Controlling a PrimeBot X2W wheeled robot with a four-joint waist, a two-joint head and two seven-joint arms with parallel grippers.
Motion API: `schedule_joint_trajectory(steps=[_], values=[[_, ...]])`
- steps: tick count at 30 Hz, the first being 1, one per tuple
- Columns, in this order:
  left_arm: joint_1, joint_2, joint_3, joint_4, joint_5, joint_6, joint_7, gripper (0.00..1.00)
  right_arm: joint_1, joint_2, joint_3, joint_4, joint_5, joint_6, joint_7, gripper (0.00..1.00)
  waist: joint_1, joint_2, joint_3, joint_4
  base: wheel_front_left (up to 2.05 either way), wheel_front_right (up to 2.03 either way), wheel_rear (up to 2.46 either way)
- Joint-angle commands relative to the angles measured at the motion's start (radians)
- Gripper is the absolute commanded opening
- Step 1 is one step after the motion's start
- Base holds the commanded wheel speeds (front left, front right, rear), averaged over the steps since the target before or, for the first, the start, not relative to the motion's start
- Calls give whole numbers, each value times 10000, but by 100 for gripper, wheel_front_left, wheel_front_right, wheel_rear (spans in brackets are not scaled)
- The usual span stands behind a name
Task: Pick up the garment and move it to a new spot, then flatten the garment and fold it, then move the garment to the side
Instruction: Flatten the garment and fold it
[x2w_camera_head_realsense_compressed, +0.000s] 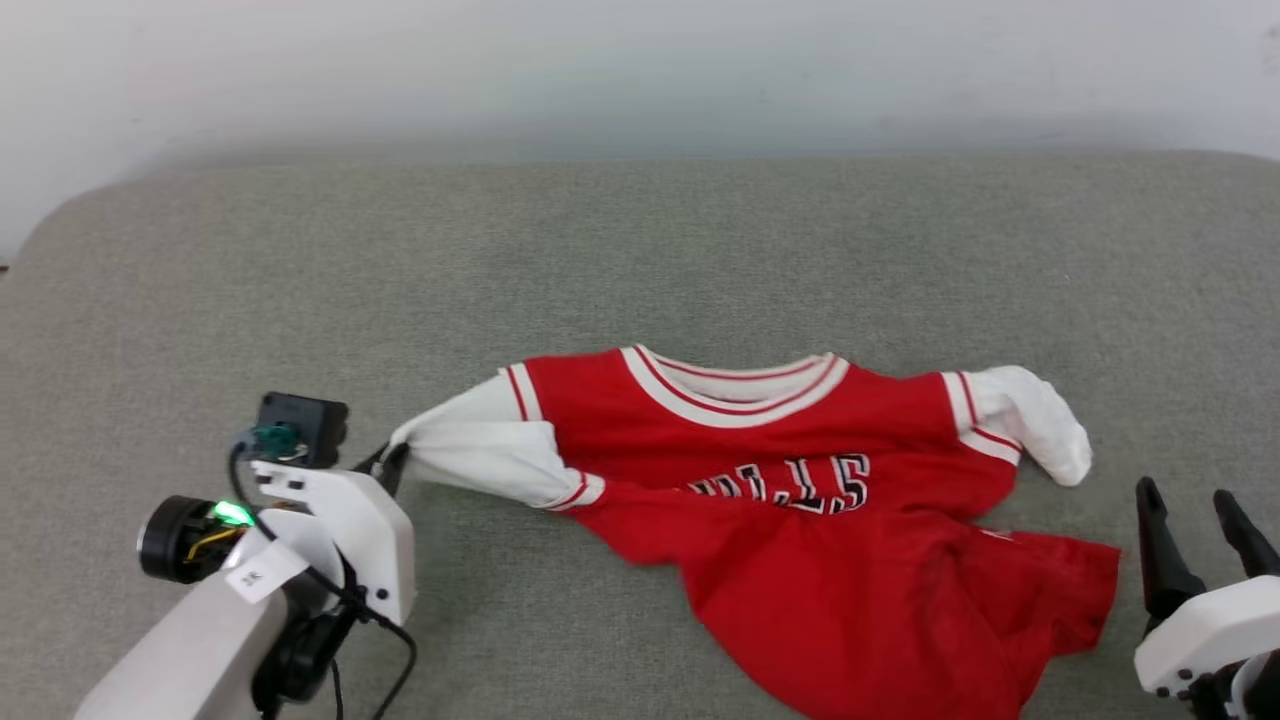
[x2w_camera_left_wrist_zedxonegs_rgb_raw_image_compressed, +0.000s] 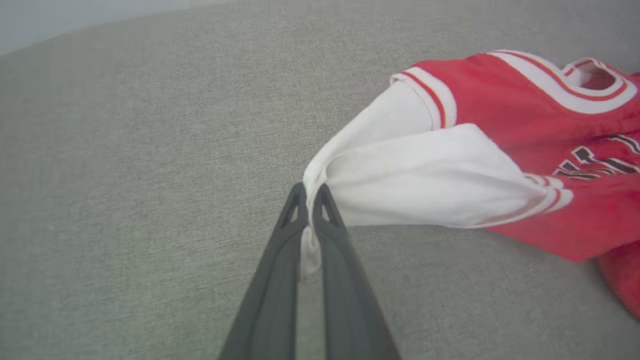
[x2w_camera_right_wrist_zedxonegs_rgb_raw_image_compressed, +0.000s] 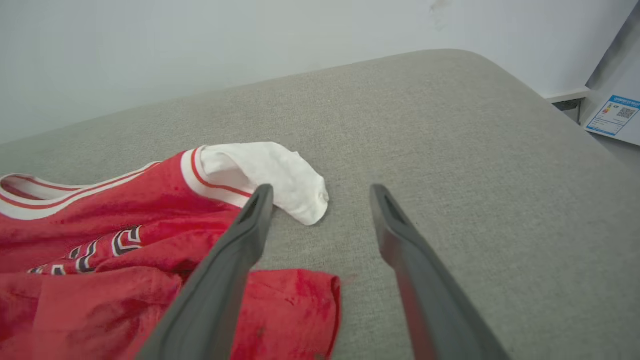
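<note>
The broad grey fabric-covered cushion (x2w_camera_head_realsense_compressed: 640, 250) took up most of the head view, running back to a pale wall (x2w_camera_head_realsense_compressed: 640, 60) at 12 o'clock. On it, from the centre down toward 5 o'clock, lay the red jersey-style T-shirt (x2w_camera_head_realsense_compressed: 800, 520) with white short sleeves, striped trim and black lettering. It was chest up, collar toward 12, with its lower body rumpled and a hem corner doubled over near 4 o'clock.

The left claw (x2w_camera_head_realsense_compressed: 392, 458), at 8 o'clock, was clenched on the tip of the white sleeve (x2w_camera_head_realsense_compressed: 480, 450) at the shirt's 9 o'clock side. In the left wrist view its two dark fingers (x2w_camera_left_wrist_zedxonegs_rgb_raw_image_compressed: 280, 260) pressed together on a thin tuck of white cloth. The right claw (x2w_camera_head_realsense_compressed: 1195, 505), at 4 o'clock, stood released, jaws wide, just beside the hem and holding nothing. The other white sleeve (x2w_camera_right_wrist_zedxonegs_rgb_raw_image_compressed: 270, 175) lay ahead of it, at about 11 o'clock in the right wrist view.

The danger, I judged, was the slim pinch — only a fold of sleeve edge was caught, so a quick pull could slide it free. Lifted by one sleeve alone, the shirt would likely hang lopsided, drag and bunch further, making the flattening harder.
</note>
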Motion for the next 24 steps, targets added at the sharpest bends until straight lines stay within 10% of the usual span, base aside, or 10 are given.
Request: schedule_joint_trajectory(steps=[1,24], values=[[137,76,109,-104,-27,86,-103,0,-213,-133,-85,98,96,-7,53,100,0,0,-56,89,0,0,0],[-684,192,420,-2027,308,438,-528,0,-4405,-2344,2180,3678,1499,-6,6970,100,0,0,1785,1206,0,0,0]])
